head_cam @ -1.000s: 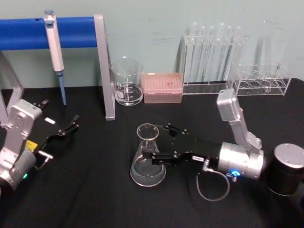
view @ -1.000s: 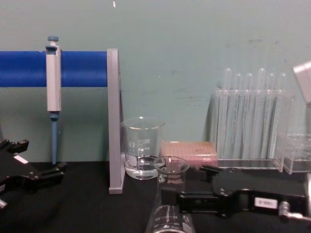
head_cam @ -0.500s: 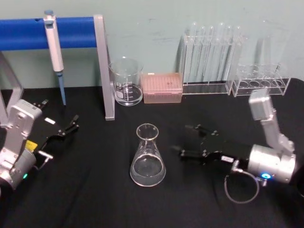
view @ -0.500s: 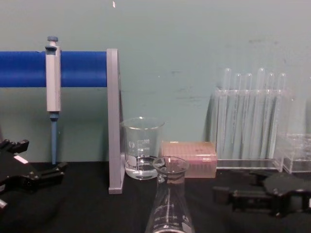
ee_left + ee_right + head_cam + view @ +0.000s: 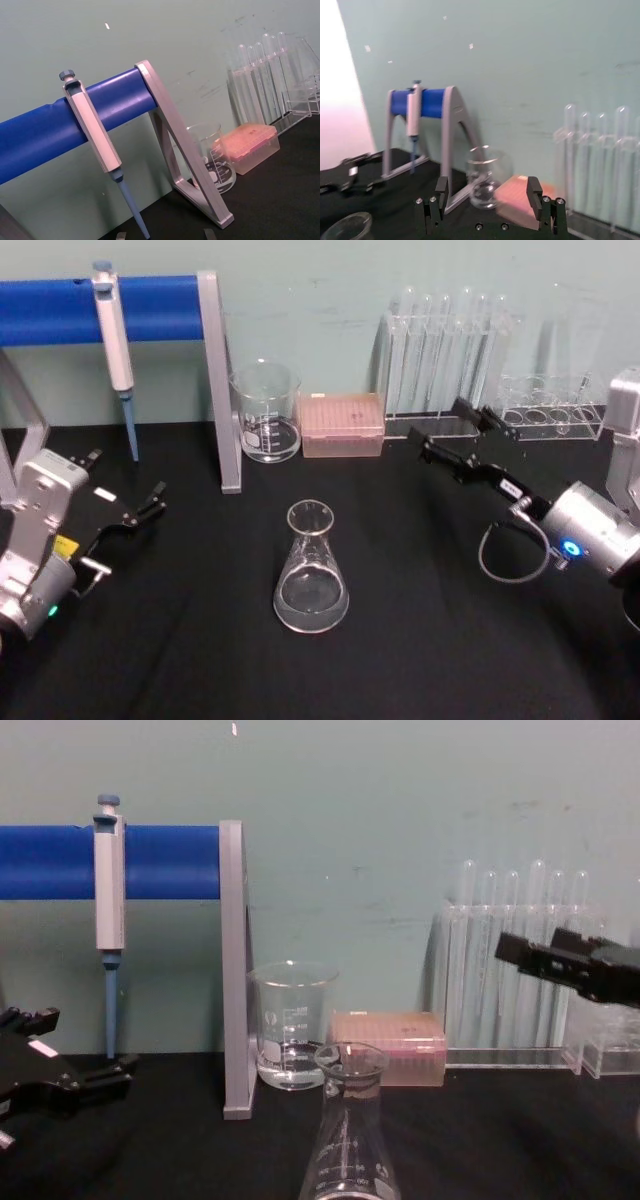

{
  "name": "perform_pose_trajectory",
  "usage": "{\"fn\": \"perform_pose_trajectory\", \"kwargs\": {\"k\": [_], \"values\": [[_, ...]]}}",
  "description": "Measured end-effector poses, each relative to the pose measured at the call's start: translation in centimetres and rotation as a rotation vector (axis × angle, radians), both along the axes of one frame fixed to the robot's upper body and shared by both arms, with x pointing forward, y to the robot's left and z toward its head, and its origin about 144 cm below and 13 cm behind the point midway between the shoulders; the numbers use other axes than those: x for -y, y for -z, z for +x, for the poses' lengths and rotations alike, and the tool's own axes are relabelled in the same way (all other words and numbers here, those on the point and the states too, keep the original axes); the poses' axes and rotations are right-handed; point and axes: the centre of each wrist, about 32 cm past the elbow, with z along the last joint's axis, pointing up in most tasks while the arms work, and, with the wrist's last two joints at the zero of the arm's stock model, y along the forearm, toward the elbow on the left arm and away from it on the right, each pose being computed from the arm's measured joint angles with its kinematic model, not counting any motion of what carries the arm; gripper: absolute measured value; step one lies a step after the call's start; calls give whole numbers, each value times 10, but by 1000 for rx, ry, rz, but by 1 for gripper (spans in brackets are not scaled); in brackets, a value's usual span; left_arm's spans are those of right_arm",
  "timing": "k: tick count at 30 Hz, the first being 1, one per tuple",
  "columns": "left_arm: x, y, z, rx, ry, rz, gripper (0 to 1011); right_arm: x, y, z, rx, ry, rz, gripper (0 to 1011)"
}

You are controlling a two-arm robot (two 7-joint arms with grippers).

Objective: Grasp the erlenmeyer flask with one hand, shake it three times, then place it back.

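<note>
Head view: erlenmeyer flask (image 5: 311, 570) is left standing alone mid-table, well apart from the right gripper (image 5: 452, 439), fingers spread, raised near the test tubes (image 5: 450, 350).

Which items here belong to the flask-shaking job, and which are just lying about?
Part of the job:
- erlenmeyer flask, upright on the black table
- right claw, open, raised near the racks

Just lying about:
- left claw, open, parked at the left
- beaker
- pipette on its blue stand
- pink tip box
- test tube rack
</note>
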Motion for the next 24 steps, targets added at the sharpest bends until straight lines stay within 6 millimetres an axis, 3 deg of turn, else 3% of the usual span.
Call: {"fn": "perform_pose_trajectory", "kwargs": {"k": [11,24], "values": [[0,0,0,0,0,0,1001,-30,5,0,-12,149,-84,1000],[0,0,0,0,0,0,1001,-45,23,-3,-97,206,-152,1000]]}}
